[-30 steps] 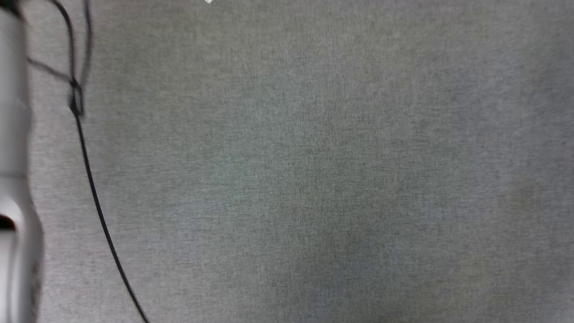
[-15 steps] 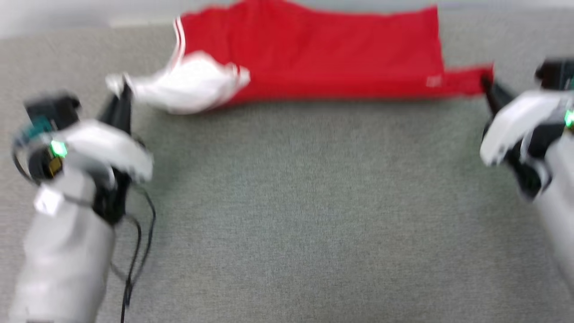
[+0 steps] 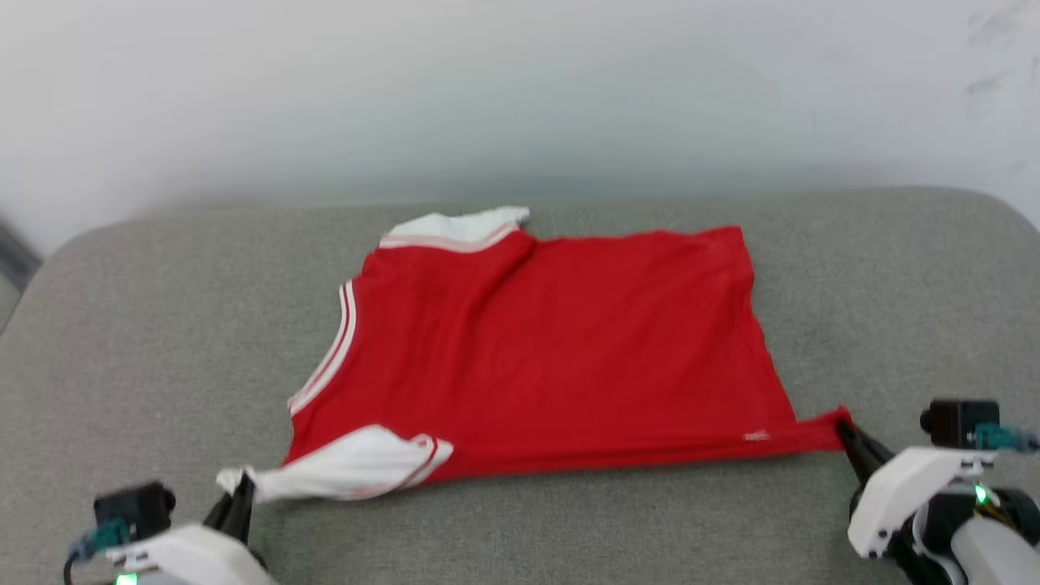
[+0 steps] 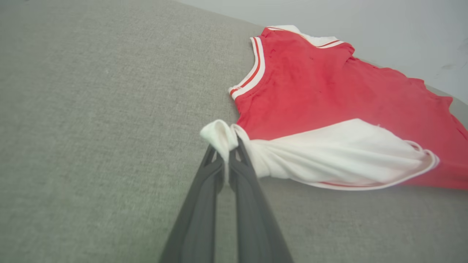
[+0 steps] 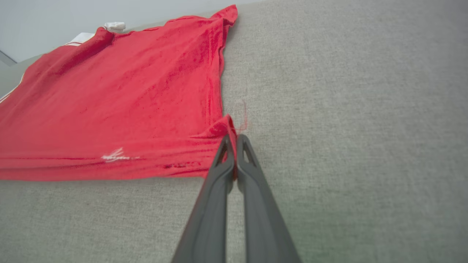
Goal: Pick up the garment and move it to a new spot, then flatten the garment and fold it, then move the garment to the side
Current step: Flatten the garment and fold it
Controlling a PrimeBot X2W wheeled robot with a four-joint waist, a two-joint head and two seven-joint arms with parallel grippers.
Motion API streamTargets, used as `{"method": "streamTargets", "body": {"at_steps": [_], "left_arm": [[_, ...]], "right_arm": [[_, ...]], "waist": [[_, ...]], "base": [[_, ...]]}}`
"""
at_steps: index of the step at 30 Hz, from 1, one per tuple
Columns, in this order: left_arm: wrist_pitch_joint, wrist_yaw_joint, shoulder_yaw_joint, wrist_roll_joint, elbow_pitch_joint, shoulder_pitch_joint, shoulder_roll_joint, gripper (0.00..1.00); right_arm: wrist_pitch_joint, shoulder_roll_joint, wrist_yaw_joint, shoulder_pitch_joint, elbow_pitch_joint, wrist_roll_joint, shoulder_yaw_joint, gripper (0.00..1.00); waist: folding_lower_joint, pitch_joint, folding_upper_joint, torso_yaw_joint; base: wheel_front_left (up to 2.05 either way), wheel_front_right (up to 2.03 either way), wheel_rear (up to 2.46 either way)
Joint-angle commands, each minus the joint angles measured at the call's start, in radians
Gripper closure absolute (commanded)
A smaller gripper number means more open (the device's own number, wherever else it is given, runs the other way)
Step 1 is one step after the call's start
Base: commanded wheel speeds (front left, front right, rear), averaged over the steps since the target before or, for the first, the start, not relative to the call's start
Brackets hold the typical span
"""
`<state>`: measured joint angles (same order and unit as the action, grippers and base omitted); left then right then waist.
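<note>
On the middle of the grey cloth surface [image 3: 146, 325] lies the garment [image 3: 561, 349], spread nearly flat, with its red body facing up and its far edge close to the back edge of the surface, where the pale wall [image 3: 520, 97] rises. One white sleeve [image 3: 357, 473] is on the near left part of the surface, bunched and pulled into a point, and the other white sleeve [image 3: 455, 227] shows a little at the far side. A red-and-white stripe trim [image 3: 325, 367] runs along the left edge of the red cloth. A small white mark [image 3: 757, 436] sits near the hem on the right. The left gripper [image 3: 240, 497] is at the near left corner of the garment; its two dark fingers are pressed together on the tip of the near sleeve, and a white fold sticks out above them. The right gripper [image 3: 845, 431] is at the near right corner of the garment, with its fingers closed tightly on the red corner of the hem. Between the two grips the near edge of the garment is drawn out in an almost straight line, low over the surface.
</note>
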<state>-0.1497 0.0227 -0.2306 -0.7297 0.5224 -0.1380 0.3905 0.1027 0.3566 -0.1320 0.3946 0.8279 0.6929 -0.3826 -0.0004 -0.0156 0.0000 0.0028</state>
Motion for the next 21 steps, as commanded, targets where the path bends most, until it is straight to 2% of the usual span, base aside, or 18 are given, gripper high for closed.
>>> {"method": "streamTargets", "body": {"at_steps": [1,6,11,14,15,21], "left_arm": [[0.006,-0.027,0.018,-0.013,-0.037,0.057,0.013,1.0],[0.04,-0.112,0.041,-0.037,-0.207,0.24,0.019,1.0],[0.096,-0.173,0.056,-0.059,-0.366,0.379,0.04,1.0],[0.125,-0.203,0.065,-0.067,-0.447,0.432,0.052,1.0],[0.125,-0.203,0.065,-0.067,-0.447,0.432,0.052,1.0],[0.154,-0.235,0.06,-0.049,-0.565,0.415,0.07,1.0]], "right_arm": [[0.009,0.024,0.002,-0.041,-0.017,-0.01,0.015,1.0],[0.025,0.016,0.003,-0.185,-0.113,-0.034,0.096,1.0],[-0.007,-0.012,0.003,-0.344,-0.246,-0.101,0.228,1.0],[-0.063,-0.046,0.003,-0.442,-0.359,-0.158,0.326,1.0],[-0.063,-0.046,0.003,-0.442,-0.359,-0.158,0.326,1.0],[-0.238,-0.153,0.002,-0.548,-0.649,-0.29,0.458,1.0]], "waist": [[0.0004,0.04,0.0,0.002],[0.0004,0.068,0.0,0.008],[0.0004,0.08,0.0,0.017],[0.0004,0.081,0.0,0.018],[0.0004,0.081,0.0,0.018],[0.0004,0.061,0.0,0.014]], "base": [[0.0,0.0,0.0],[0.0,0.0,0.0],[0.0,0.0,0.0],[0.0,0.0,0.0],[0.0,0.0,0.0],[0.0,0.0,0.0]]}}
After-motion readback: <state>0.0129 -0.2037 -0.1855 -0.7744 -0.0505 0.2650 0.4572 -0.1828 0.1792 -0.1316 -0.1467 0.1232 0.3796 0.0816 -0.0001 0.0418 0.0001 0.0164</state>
